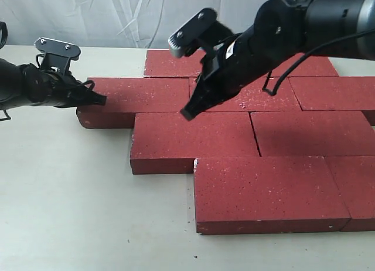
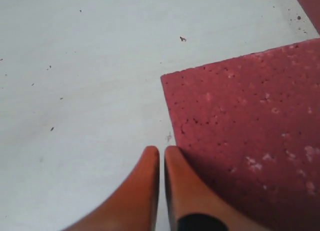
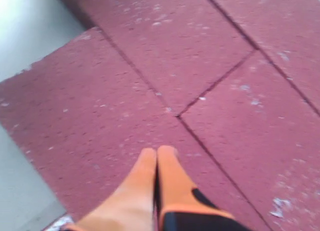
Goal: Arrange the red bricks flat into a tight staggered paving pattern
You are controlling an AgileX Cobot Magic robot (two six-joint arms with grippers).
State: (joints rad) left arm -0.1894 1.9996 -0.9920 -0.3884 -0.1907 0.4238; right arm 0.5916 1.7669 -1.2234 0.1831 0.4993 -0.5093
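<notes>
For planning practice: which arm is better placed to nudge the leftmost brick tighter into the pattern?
Probably left: the left gripper, shut, sits at the outer end of that brick; the right gripper hovers above the pattern's middle.

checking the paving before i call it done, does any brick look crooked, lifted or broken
Nothing stands out. The red bricks lie flat in offset rows with tight joints, and none looks tilted or lifted. The only flaw is cosmetic: small white chips along some edges, for example at the front brick's far left corner.

Rough, speckled matt red bricks [image 1: 193, 139] on smooth pale table [image 1: 70, 195]
</notes>
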